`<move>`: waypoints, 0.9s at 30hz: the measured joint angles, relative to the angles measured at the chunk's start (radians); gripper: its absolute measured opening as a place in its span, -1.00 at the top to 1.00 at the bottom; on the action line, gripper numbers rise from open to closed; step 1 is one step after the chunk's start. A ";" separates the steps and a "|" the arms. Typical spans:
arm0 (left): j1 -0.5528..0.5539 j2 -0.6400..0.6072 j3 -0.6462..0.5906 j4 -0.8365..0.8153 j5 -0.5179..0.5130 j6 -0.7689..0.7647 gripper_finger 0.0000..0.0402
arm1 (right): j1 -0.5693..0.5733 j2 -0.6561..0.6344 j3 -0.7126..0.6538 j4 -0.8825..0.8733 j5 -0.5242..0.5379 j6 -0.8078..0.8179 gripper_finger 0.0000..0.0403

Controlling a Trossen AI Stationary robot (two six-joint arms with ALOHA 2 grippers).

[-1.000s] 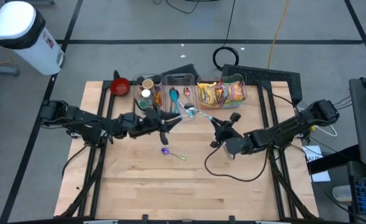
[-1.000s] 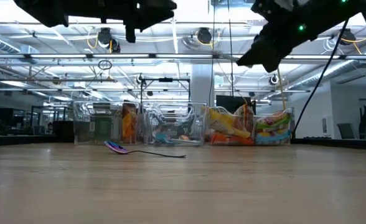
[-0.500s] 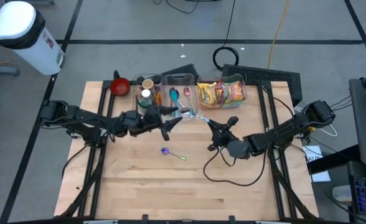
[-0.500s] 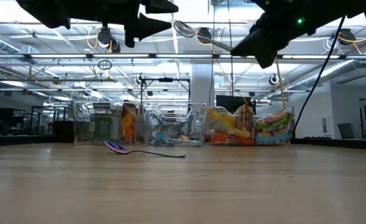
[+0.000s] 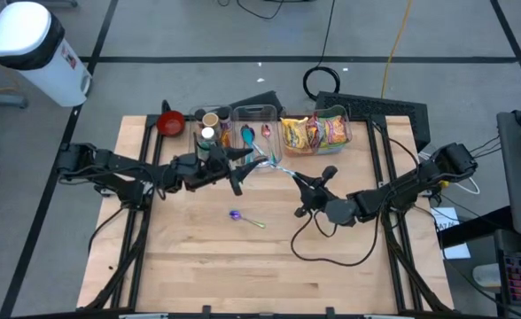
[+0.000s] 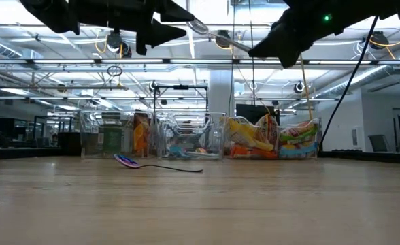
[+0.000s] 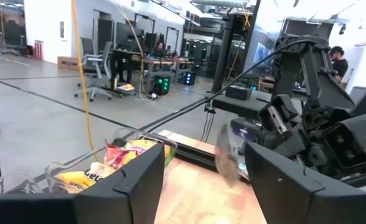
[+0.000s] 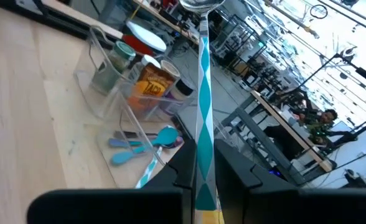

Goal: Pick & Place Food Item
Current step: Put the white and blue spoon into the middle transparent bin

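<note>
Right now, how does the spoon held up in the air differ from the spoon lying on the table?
The raised spoon is held in the right end effector, well above the table; the table spoon lies flat on the wood, touched by nothing. The raised spoon has a teal-and-white patterned handle and a shiny silver metal bowl; the table spoon has a purple bowl. Both are slim spoons outside the bins.

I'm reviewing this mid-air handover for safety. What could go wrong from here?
1. The right gripper holds the teal-and-white patterned spoon by its handle end only. The left gripper is open around the bowl, so an early release would probably drop the spoon onto the wooden table.
2. The two grippers are close together, so moving nearer could knock fingers together.
3. The clear plastic bins lie close by and a swing might clip them.
</note>
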 joint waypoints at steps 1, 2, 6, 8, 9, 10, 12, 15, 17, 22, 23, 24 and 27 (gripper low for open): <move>0.003 0.000 0.000 0.000 0.000 0.000 -0.12 | 0.000 0.000 0.000 0.006 -0.011 0.000 0.89; 0.005 0.000 0.000 0.001 0.000 -0.001 -0.12 | 0.000 0.000 0.000 0.013 -0.012 0.001 0.89; 0.011 0.000 0.000 0.015 0.000 -0.002 -0.12 | 0.000 0.000 0.000 0.055 -0.013 -0.023 0.89; 0.012 0.000 0.000 0.027 0.001 0.001 -0.12 | -0.001 0.000 0.000 0.077 -0.013 -0.039 0.89; 0.011 0.000 0.000 0.035 0.002 0.001 -0.12 | -0.001 0.000 0.000 0.085 -0.013 -0.046 0.89; 0.011 0.000 0.000 0.047 0.004 0.002 -0.12 | -0.001 0.000 0.000 0.091 -0.013 -0.050 0.89; 0.011 0.000 0.000 0.057 0.004 0.003 -0.12 | -0.001 0.000 0.000 0.091 -0.013 -0.051 0.89; 0.012 0.000 0.000 0.057 0.004 0.006 -0.12 | -0.001 0.000 0.000 0.090 -0.013 -0.053 0.89; 0.013 0.000 0.000 0.057 0.004 0.012 -0.12 | -0.001 0.000 0.000 0.091 -0.013 -0.053 0.89; 0.016 0.033 0.006 0.071 0.025 0.011 -0.12 | -0.001 0.000 0.000 0.094 -0.013 -0.053 0.89; 0.016 0.046 0.016 0.074 0.025 0.011 -0.12 | -0.001 0.000 0.000 0.098 -0.014 -0.053 0.89; 0.016 0.057 0.024 0.074 0.022 0.012 -0.12 | -0.001 0.000 0.000 0.098 -0.014 -0.053 0.89; 0.016 0.080 0.053 0.073 0.018 0.041 -0.12 | -0.001 0.000 0.000 0.096 -0.014 -0.053 0.89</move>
